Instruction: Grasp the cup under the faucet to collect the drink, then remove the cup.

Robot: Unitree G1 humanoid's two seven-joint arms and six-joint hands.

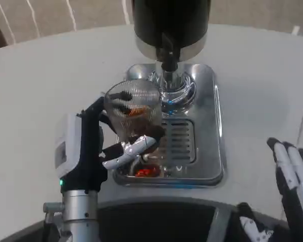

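- White table (35, 75) spreads across the scene, with a pale patterned floor beyond its far edge.
- On the left, the left hand (91, 151) wraps the cup (133, 108) from the side: dark fingers curl behind the wall and a white finger crosses under its base, so the cup is held.
- Ribbed clear walls suggest a light, stiff cup, probably thin plastic or glass; I judge it slippery when wet and easy to tip, heavier once liquid goes in. A little dark drink sits at the bottom, with an orange-red glint inside.
- Best hold, in my view, is low to mid wall, where the hand sits now, keeping the rim level.
- At this moment the cup stands over the drip tray (214, 126), just left of and below the faucet (167, 53); whether its mouth lies squarely under the spout I cannot tell.
- Centre: the black dispenser (171, 20) rises above the tray, its chrome base (179, 91) just beside the cup. A slotted grate (179, 141) lies in the tray, and red reflections show near the tray's front lip.
- Faucet and chrome base crowd the cup's right side; lifting straight up risks a knock, so withdrawal toward the left looks safer.
- On the right, the right hand (293, 176) rests apart from the tray, fingers stretched out and holding nothing.
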